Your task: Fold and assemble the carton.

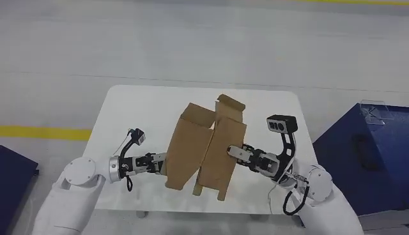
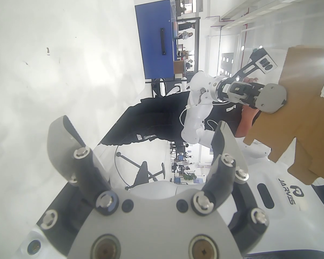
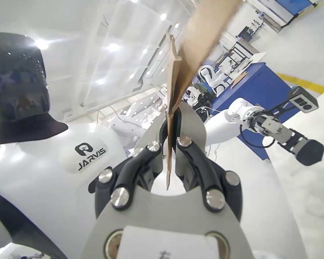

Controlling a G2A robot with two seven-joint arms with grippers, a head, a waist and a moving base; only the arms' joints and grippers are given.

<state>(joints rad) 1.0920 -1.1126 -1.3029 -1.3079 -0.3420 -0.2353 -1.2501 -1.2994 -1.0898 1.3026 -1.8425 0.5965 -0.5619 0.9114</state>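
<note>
A flat brown carton [image 1: 204, 149] with loose flaps is held above the white table [image 1: 128, 107], tilted. My right gripper [image 1: 233, 151] is shut on its right-hand edge; in the right wrist view the cardboard edge [image 3: 175, 82] runs straight between the closed fingers of the gripper [image 3: 172, 125]. My left gripper [image 1: 161, 161] sits close by the carton's left edge. In the left wrist view this gripper [image 2: 145, 138] is open with nothing between its fingers. There the carton [image 2: 299, 109] hangs farther off, with the right gripper [image 2: 270, 98] on it.
A blue cabinet [image 1: 364, 152] stands just off the table's right side, and another blue object [image 1: 13, 171] sits off the left side. Bare tabletop lies around the carton on all sides.
</note>
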